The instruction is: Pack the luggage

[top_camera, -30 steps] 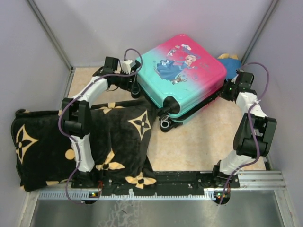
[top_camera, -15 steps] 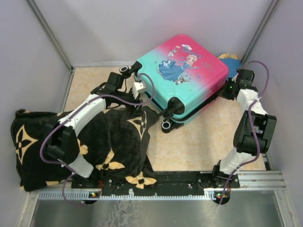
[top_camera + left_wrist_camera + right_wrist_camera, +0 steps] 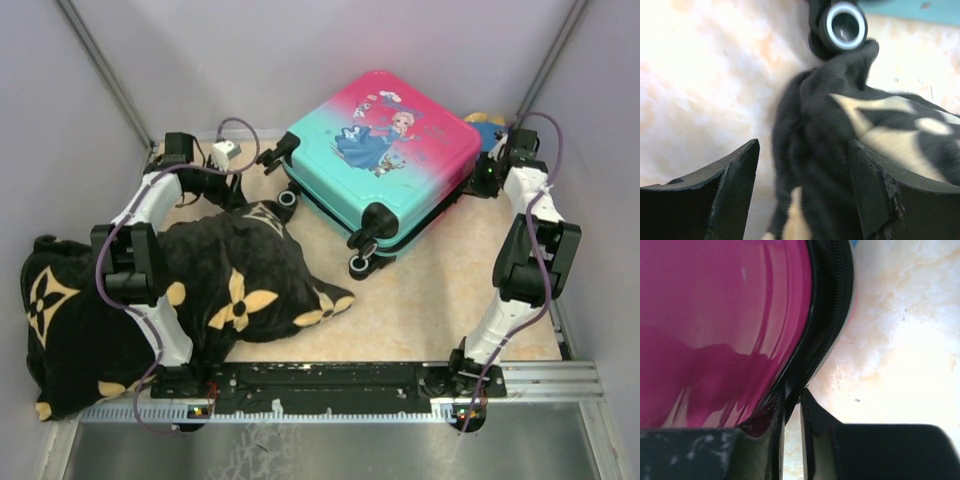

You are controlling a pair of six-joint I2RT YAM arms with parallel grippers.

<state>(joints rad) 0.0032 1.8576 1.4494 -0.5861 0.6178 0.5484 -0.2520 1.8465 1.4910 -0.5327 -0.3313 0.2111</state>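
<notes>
Black blanket [image 3: 825, 130] sits in the released left hand [image 3: 802, 147] (ungripped); right hand [image 3: 793, 399] pinches the luggage [image 3: 715, 315] by its zip.

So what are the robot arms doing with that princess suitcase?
They're not packing it now: the blanket lies outside the suitcase. The left gripper is open around a fold of the blanket, right beside a wheel. The right gripper is pinched shut at the zipper seam on the pink side. Whether it holds the zipper pull is hidden.
</notes>
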